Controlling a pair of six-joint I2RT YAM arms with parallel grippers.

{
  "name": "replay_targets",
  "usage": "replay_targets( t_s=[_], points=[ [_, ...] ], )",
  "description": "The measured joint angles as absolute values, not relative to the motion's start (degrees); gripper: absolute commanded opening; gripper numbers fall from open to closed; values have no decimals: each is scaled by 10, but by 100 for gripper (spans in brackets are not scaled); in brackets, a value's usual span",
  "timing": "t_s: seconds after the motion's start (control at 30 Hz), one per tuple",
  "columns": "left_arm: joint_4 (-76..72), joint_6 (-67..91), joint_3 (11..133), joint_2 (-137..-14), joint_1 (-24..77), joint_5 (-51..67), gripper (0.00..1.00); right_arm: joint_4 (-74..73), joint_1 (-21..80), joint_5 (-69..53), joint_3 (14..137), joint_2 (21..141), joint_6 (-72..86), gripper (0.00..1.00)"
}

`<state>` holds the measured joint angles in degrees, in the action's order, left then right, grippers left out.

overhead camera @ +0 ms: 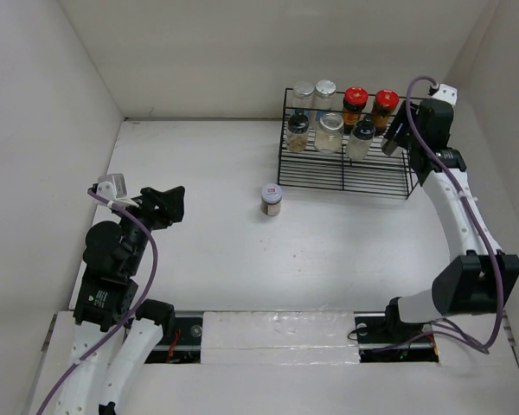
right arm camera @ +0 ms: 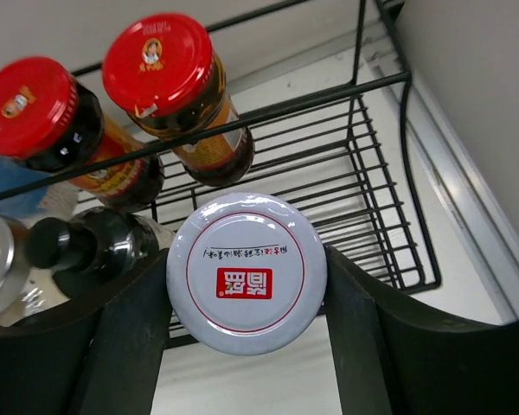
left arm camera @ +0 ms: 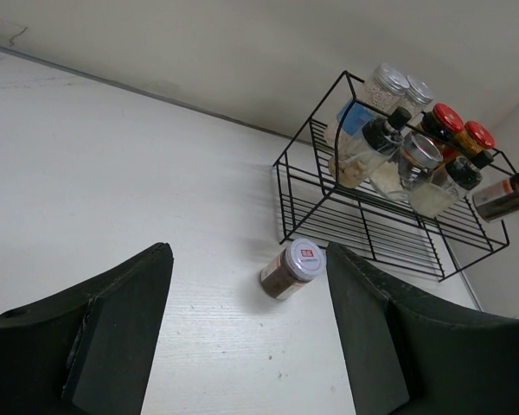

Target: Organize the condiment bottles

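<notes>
Right end effector clamps white-lidded jar, seemingly over rack — left end effector spread

The white table carries a black wire rack and one jar.

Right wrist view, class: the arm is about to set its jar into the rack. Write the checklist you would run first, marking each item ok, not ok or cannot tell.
1. Right gripper shut on the white-lidded jar: ok.
2. Bare rack floor beside the red-capped bottles: ok.
3. Gap between held jar and nearest red-capped bottle: cannot tell.
4. Left gripper open, away from the rack: ok.
5. All jars racked: not ok; a loose jar stands on the table.
</notes>
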<state>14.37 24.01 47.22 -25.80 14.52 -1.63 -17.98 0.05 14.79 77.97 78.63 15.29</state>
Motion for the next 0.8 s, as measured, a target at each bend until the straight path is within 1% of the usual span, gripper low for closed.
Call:
replay_targets(
  t_s=[0.13,0.27,0.3,0.37,0.4,0.43,0.5,0.53,0.7,0.73,0.8],
  points=[
    [144,240,472,-258,145,-17,68,-180,-3,123,790,841,146,45],
    [144,240,472,-258,145,-17,68,-179,-3,111,790,870,143,54],
    [144,240,472,-258,145,-17,68,-179,-3,109,790,875,143,61],
    [144,240,472,-259,145,-17,68,-177,-3,107,790,884,143,70],
    [144,240,472,-260,145,-17,68,-172,-3,107,790,887,143,78],
    [144,240,472,-261,145,-17,68,-169,-3,106,790,888,144,82],
    [144,240,472,-262,145,-17,68,-151,-3,107,790,888,144,85],
    [144,240,472,-262,145,-17,68,-142,-3,107,790,886,144,88],
    [144,240,472,-268,145,-17,68,-125,-6,116,790,863,153,88],
    [144,240,472,-269,145,-17,68,-124,-7,119,789,851,156,86],
    [144,240,472,-269,145,-17,68,-108,-7,124,772,812,160,58]
  ],
)
